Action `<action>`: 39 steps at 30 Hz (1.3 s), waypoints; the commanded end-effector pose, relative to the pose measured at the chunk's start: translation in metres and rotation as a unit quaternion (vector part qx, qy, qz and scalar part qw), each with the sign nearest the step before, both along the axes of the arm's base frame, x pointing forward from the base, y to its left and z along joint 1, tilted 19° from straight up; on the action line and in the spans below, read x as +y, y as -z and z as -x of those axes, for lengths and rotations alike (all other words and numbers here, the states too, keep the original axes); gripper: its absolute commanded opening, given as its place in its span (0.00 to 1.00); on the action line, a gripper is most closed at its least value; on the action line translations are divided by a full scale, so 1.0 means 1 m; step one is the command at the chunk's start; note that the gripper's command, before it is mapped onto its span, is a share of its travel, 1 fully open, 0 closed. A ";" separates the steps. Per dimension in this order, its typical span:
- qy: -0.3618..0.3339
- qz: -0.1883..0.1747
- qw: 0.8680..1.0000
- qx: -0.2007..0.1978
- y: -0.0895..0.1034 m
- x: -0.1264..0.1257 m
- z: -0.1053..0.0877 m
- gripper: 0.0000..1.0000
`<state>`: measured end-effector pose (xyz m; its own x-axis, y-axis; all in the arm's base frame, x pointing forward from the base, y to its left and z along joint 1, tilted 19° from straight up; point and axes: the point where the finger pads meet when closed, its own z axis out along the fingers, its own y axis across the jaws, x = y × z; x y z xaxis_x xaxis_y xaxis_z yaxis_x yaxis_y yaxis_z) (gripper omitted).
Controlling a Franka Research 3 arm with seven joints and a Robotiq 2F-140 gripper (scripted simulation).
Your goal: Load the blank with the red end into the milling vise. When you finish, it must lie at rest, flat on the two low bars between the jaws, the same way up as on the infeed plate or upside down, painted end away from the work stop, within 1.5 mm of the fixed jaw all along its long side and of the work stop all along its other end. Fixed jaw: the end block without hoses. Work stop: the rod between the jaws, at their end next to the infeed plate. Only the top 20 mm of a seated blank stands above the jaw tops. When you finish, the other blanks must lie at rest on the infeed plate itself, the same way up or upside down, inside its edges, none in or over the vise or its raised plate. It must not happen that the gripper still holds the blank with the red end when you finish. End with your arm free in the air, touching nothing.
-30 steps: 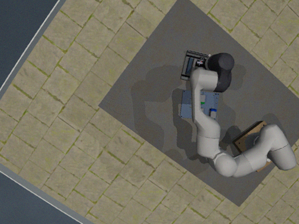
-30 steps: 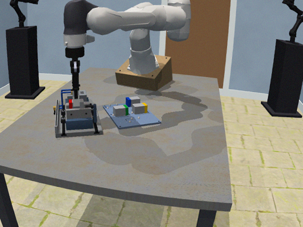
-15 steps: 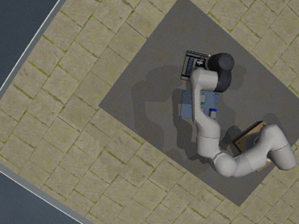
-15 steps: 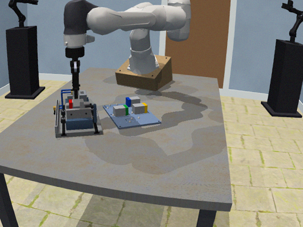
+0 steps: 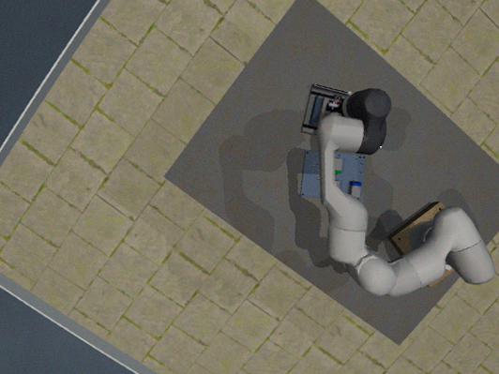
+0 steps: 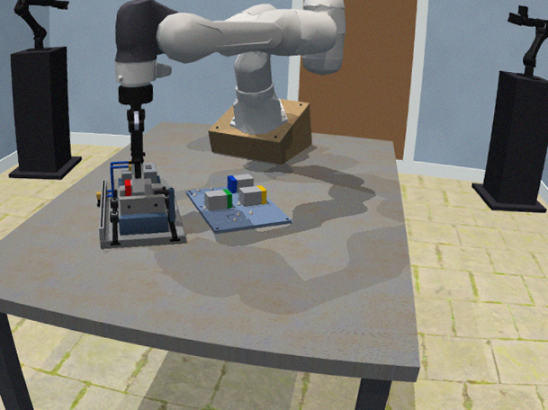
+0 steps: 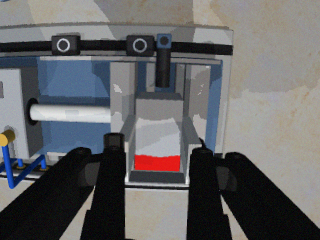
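The grey blank with the red end (image 7: 158, 135) is down between the jaws of the vise (image 6: 139, 202). My gripper (image 7: 158, 130) is shut on its long sides from above. The red end (image 6: 128, 186) points away from the black work stop rod (image 7: 163, 67), and the plain end lies close to the rod. I cannot tell whether the blank rests on the low bars. The block with the white cylinder (image 7: 70, 114) and blue hoses (image 7: 20, 167) is on the left in the wrist view. In the overhead view the arm hides most of the vise (image 5: 319, 104).
The blue infeed plate (image 6: 239, 206) lies right of the vise and holds three blanks: green end (image 6: 217, 199), blue end (image 6: 239, 181), yellow end (image 6: 253, 194). The arm's wooden base (image 6: 260, 134) stands at the back of the table.
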<state>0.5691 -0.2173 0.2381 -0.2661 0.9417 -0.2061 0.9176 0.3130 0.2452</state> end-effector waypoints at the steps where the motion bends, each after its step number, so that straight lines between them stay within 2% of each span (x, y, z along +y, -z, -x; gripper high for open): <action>1: 0.000 0.001 1.000 -0.002 -0.001 0.000 -0.001 0.00; 39: -0.001 0.001 1.000 -0.001 0.000 0.007 -0.002 0.00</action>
<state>0.5699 -0.2107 0.2369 -0.2717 0.9397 -0.2077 0.9161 0.3186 0.2434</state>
